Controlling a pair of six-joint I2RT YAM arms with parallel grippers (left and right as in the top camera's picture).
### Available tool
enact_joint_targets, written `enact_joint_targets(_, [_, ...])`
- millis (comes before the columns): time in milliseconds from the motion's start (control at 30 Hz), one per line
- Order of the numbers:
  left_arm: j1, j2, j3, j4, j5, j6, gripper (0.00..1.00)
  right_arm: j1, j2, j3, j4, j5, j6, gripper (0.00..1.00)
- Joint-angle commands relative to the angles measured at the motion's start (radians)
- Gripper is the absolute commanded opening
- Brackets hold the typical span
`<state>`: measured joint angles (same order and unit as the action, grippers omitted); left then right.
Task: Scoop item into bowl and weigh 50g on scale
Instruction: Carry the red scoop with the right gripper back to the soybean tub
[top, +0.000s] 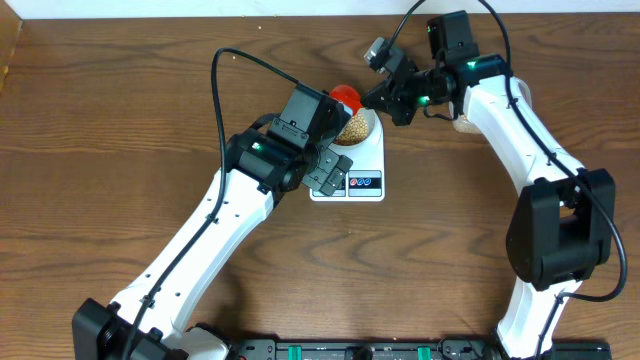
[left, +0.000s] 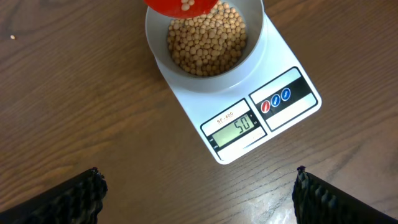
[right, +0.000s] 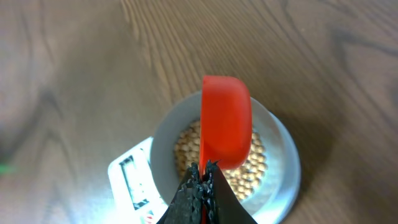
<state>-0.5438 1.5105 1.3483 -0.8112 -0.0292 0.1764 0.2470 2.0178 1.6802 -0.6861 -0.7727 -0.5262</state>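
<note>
The pale blue-grey bowl (left: 255, 53) stands on the white scale (left: 283, 124) and holds a heap of tan beans (left: 208, 40). The scale's display (left: 241, 126) reads 50. The scale also shows in the overhead view (top: 365, 165). My right gripper (right: 204, 171) is shut on the handle of a red scoop (right: 227, 121), held on its side over the bowl (right: 283, 165); a few beans lie in the scoop (left: 186, 6). My left gripper (left: 199, 186) is open and empty above the left side of the scale.
The brown wooden table (top: 100, 150) surrounds the scale. A pale object (top: 470, 125) sits partly hidden under my right arm at the back. My left arm (top: 270, 155) covers the scale's left side in the overhead view.
</note>
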Motion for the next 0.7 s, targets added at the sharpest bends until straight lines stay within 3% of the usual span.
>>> enact_joint_targets(0, [0.004, 0.001, -0.008, -0.004, -0.005, -0.009, 0.98, -0.026, -0.021, 0.003, -0.004, -0.105, 0.116, 0.01])
enact_joint_targets(333, [0.004, 0.001, -0.008, -0.004, -0.005, -0.009, 0.98, -0.115, -0.021, 0.003, -0.005, -0.371, 0.229, 0.01])
enact_joint_targets(667, [0.004, 0.001, -0.008, -0.004, -0.005, -0.009, 0.98, -0.28, -0.032, 0.003, -0.01, -0.461, 0.338, 0.02])
